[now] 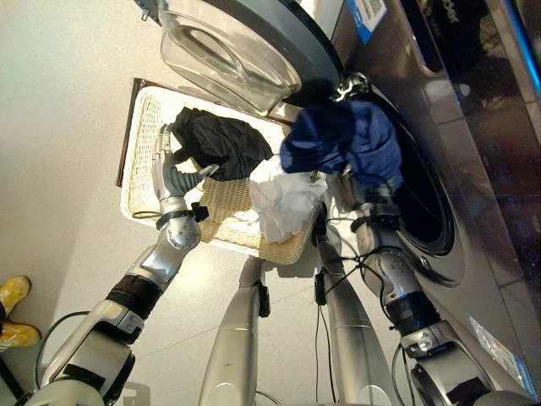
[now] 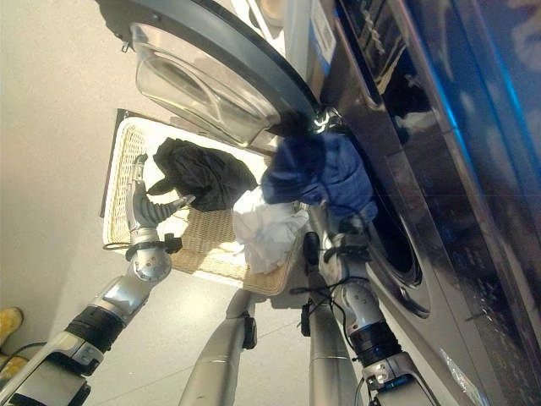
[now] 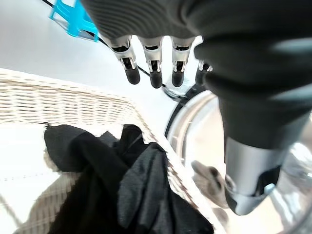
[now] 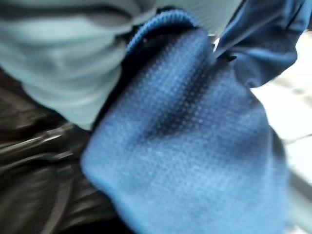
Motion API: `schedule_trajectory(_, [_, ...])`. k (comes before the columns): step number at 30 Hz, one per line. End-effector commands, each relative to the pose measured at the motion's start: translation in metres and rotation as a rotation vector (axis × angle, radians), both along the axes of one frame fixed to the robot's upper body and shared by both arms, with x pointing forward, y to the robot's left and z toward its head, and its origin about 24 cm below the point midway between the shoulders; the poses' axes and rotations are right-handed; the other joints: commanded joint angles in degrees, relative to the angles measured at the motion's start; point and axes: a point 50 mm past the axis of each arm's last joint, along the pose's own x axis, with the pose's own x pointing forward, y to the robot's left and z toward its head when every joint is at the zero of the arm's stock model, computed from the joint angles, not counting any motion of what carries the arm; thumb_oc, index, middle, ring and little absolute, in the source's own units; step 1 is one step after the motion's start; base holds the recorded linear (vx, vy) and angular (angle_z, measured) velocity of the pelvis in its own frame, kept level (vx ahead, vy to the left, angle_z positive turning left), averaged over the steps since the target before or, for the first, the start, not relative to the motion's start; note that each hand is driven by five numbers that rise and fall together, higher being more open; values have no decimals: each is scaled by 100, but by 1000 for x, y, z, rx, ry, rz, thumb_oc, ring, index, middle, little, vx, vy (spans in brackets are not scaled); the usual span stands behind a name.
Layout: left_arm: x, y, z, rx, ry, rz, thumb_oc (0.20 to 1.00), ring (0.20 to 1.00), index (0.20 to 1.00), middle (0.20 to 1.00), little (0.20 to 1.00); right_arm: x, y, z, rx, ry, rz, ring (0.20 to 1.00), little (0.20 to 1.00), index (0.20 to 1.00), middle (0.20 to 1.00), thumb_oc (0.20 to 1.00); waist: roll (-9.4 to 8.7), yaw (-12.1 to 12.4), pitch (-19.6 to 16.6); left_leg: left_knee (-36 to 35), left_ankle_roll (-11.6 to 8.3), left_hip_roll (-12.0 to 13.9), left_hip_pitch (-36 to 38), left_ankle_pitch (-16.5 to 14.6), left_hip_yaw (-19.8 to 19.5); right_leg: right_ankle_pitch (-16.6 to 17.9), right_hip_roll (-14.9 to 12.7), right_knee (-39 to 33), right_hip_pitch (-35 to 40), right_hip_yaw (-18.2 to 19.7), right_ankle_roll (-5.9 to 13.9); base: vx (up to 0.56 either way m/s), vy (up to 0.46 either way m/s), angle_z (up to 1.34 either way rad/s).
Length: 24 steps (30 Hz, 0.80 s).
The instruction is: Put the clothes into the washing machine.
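Three garments are in play. At left, the left robot hand [image 1: 173, 176] hangs over the wicker basket [image 1: 139, 161] with fingers straight and spread, holding nothing, just beside the black garment [image 1: 221, 142]. A white garment [image 1: 283, 201] drapes the basket's near rim. At right, the blue garment [image 1: 347, 139] hangs bunched at the washing machine [image 1: 473, 169] opening, above the right arm; the right robot hand holds it. Loading is underway; next, seemingly, the blue garment needs pushing deeper into the drum.

— What sits where?
— The basket [image 1: 135, 182] lies on the floor [image 1: 59, 127], left of the washing machine [image 1: 473, 169], with its open door [image 1: 245, 42] beyond.
— And inside?
— A dark garment [image 1: 221, 144] far, a white one [image 1: 283, 203] nearer right.
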Motion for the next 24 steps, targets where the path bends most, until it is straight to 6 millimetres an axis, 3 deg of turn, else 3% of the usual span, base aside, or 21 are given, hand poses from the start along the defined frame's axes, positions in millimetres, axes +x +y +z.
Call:
schedule_trajectory(1, [1,17,3,-56,0,33,1000,1000,1000,1000,1000,-23,-47,35,193,-134,-298,200,200,200,200,200,275,-318,-78,602,-20,-325,-363,-109,-18,-131,-117,152,106,-419,518,18,20,-12])
schedule_trajectory(4, [1,18,0,-60,10,39,1000,1000,1000,1000,1000,-26,-54,39,231,-145,-347,200,200,200,200,200,280,-336,-78,651,-17,-334,-374,-138,8,-131,-119,161,99,-403,519,19,21,-9])
schedule_trajectory(5, [2,23,-7,-72,56,52,1000,1000,1000,1000,1000,-33,-75,42,319,-135,-504,200,200,200,200,200,287,-394,-78,798,0,-371,-449,-190,78,-92,-143,190,24,-345,520,10,41,-8])
schedule_trajectory(8, [3,25,-20,-88,116,59,1000,1000,1000,1000,1000,-37,-101,49,403,-115,-659,200,200,200,200,200,338,-435,-78,994,15,-403,-478,-293,135,-104,-159,257,2,-260,519,18,41,-6])
schedule_trajectory(9, [3,25,-20,-88,116,59,1000,1000,1000,1000,1000,-37,-101,49,403,-115,-659,200,200,200,200,200,338,-435,-78,994,15,-403,-478,-293,135,-104,-159,257,2,-260,519,33,45,-5])
schedule_trajectory(11, [3,22,-41,-114,195,51,1000,1000,1000,1000,1000,-40,-135,64,503,-77,-839,200,200,200,200,200,446,-452,-78,1217,17,-423,-445,-469,179,-189,-174,378,27,-177,534,60,65,-4])
schedule_trajectory(16, [4,13,-52,-130,235,23,1000,1000,1000,1000,1000,-49,-167,90,649,-39,-986,200,200,200,200,200,584,-437,-78,1303,16,-461,-512,-456,223,-153,-218,435,-66,-108,532,32,44,3])
schedule_trajectory(19, [3,7,-54,-140,249,-1,1000,1000,1000,1000,1000,-49,-186,105,649,28,-1043,200,200,200,200,200,688,-382,-78,1365,18,-485,-537,-464,213,-171,-240,520,-124,-87,534,43,11,6])
schedule_trajectory(20, [3,7,-53,-137,250,-11,1000,1000,1000,1000,1000,-47,-189,114,624,33,-1026,304,304,304,304,304,716,-356,-78,1373,20,-494,-544,-455,215,-173,-246,534,-136,-90,532,30,-9,7])
schedule_trajectory(21, [4,7,-52,-135,251,-16,1000,1000,1000,1000,1000,-46,-191,118,594,34,-1014,846,846,846,846,846,734,-344,-78,1378,21,-501,-556,-448,206,-174,-244,546,-151,-84,529,42,-26,2])
schedule_trajectory(22, [4,7,-48,-128,247,-28,1000,1000,1000,1000,1000,-34,-192,127,468,57,-944,1000,1000,1000,1000,1000,796,-304,-78,1384,23,-529,-590,-432,166,-194,-238,581,-189,-96,524,31,-20,-1])
schedule_trajectory(24, [5,8,-45,-122,237,-28,1000,1000,1000,1000,1000,-25,-193,127,396,109,-895,1000,1000,1000,1000,1000,820,-280,-78,1380,25,-543,-626,-408,148,-198,-240,602,-227,-113,524,34,-15,-1])
